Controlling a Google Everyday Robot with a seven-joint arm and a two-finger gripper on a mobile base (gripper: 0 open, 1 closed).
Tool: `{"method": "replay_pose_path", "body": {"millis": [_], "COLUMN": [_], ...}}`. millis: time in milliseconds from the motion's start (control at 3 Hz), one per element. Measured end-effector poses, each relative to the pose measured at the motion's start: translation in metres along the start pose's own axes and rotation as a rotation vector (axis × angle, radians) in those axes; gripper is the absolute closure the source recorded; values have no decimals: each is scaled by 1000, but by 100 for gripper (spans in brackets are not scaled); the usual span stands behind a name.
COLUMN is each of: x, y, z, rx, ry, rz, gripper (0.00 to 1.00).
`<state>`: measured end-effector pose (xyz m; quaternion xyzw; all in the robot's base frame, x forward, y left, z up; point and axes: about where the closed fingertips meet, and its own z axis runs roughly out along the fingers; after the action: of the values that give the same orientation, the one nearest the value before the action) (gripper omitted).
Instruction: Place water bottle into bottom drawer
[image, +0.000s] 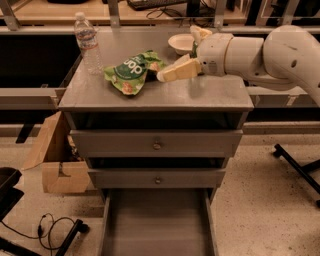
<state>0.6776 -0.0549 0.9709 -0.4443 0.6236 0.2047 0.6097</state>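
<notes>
The water bottle (87, 44) stands upright at the left edge of the grey cabinet top (215, 92). It is clear, with a white cap and a label band. My gripper (176, 52) is over the middle right of the cabinet top, beside the green bag, well to the right of the bottle and apart from it. It is open and holds nothing. The bottom drawer (157, 220) is pulled out at the foot of the cabinet, and nothing shows in it.
A green snack bag (131, 71) lies between the bottle and my gripper. A white bowl (180, 43) sits at the back, partly behind my arm. The two upper drawers (156, 145) are shut. A cardboard box (57, 162) and cables (50, 230) are on the floor at left.
</notes>
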Motion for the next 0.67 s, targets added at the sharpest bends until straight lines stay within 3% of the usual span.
{"method": "replay_pose_path", "body": {"millis": [333,667], "x": [-3,-8], "y": [-5,-14], "z": [23,72], "rx": [-15,-55], "ry": [-51,-128], "rz": [-2,21], "gripper": [0,0]}}
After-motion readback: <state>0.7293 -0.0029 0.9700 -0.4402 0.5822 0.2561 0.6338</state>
